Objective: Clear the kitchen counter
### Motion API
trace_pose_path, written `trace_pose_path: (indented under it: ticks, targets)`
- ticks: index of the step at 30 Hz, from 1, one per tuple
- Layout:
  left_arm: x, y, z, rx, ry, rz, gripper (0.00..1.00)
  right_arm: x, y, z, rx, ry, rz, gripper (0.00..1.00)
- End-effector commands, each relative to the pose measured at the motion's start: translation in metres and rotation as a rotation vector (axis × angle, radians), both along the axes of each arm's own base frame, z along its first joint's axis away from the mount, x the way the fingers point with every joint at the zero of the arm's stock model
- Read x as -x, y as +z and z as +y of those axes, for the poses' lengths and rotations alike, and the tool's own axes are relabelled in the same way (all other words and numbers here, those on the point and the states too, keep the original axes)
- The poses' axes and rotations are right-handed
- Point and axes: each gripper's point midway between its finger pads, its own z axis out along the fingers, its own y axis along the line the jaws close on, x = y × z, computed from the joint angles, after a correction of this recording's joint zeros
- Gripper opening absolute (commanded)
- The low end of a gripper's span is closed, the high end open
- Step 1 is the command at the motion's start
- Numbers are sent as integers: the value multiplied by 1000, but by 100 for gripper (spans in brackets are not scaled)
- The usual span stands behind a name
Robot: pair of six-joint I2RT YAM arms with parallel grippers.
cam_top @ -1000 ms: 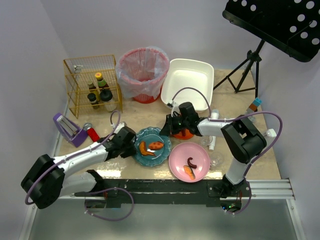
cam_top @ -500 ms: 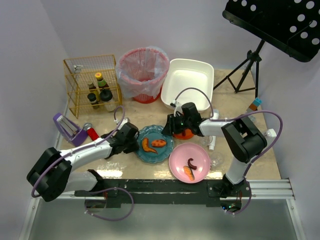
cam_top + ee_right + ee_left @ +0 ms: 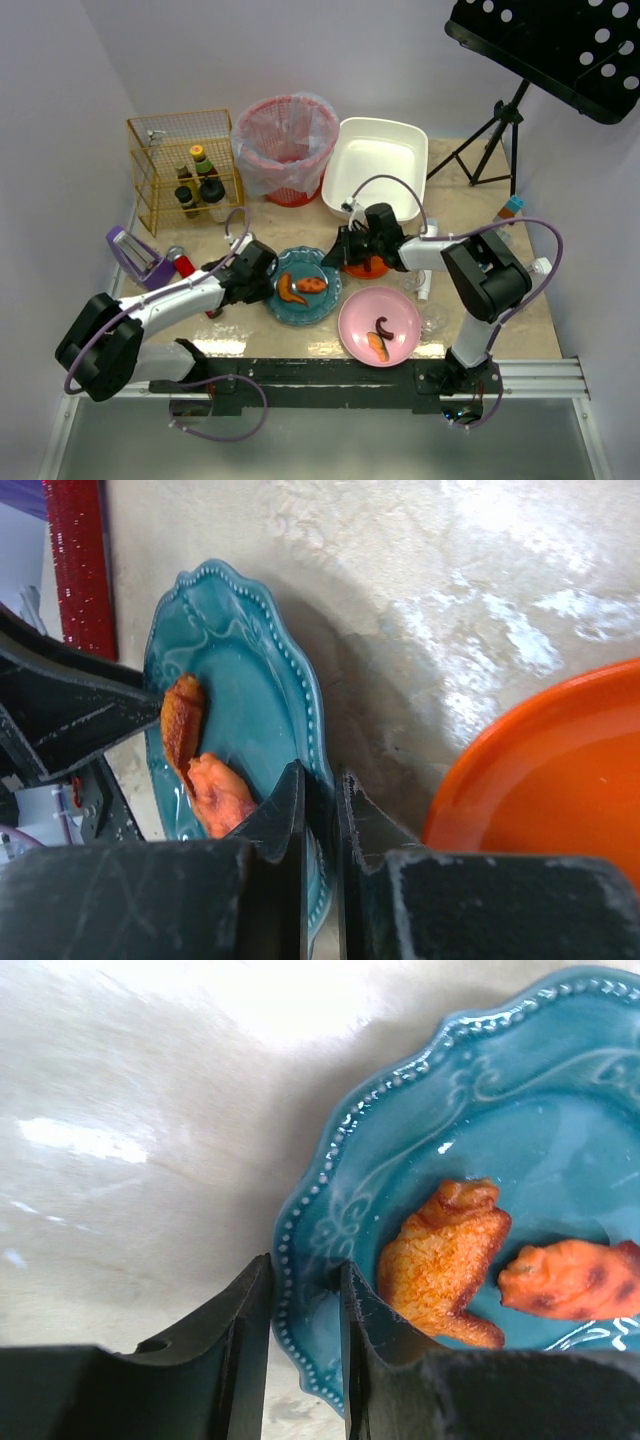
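A teal plate [image 3: 303, 287] with two orange-brown food pieces [image 3: 311, 285] sits on the beige kitchen counter [image 3: 255, 222]. My left gripper [image 3: 268, 274] is shut on the plate's left rim; in the left wrist view the left gripper [image 3: 305, 1295] has one jaw on each side of the teal plate's beaded rim [image 3: 300, 1260]. My right gripper [image 3: 339, 262] is shut on the plate's right rim; in the right wrist view the right gripper [image 3: 320, 795] pinches the teal plate's edge [image 3: 250, 680].
An orange dish [image 3: 367, 267] lies just under my right gripper and shows in the right wrist view [image 3: 560, 770]. A pink plate [image 3: 378, 325] with scraps is at the front. A red bin [image 3: 287, 148], white tub [image 3: 375, 165] and wire basket [image 3: 185, 170] stand at the back.
My left gripper has slid a little toward the back along the plate's left rim. The plate has shifted slightly. My right gripper stays on the right rim.
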Motion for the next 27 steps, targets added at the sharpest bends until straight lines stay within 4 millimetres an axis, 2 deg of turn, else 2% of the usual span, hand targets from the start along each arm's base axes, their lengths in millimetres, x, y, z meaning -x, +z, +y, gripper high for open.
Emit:
trace_pose_path:
  ticks: [1, 8, 14, 19, 22, 24, 27]
  targets:
    - [-27, 21, 53, -220, 111, -80, 0, -7, 19, 20, -55, 34, -45, 0]
    - [-63, 42, 83, -264, 179, -125, 0, -19, 20, 30, -64, 10, -36, 0]
    - [-72, 31, 102, -307, 188, -83, 0, -28, 13, 38, -38, -8, -41, 0]
    - [-73, 17, 106, -304, 193, -30, 2, -35, -1, 40, -18, -14, -33, 0]
    - [-73, 10, 100, -272, 178, -9, 13, -38, -7, 40, 0, -20, -29, 0]
    - [-73, 4, 96, -263, 168, 15, 29, -41, -8, 39, 11, -27, -37, 0]
    - [-70, -1, 96, -271, 160, 47, 42, -44, -7, 38, 19, -43, -43, 0]
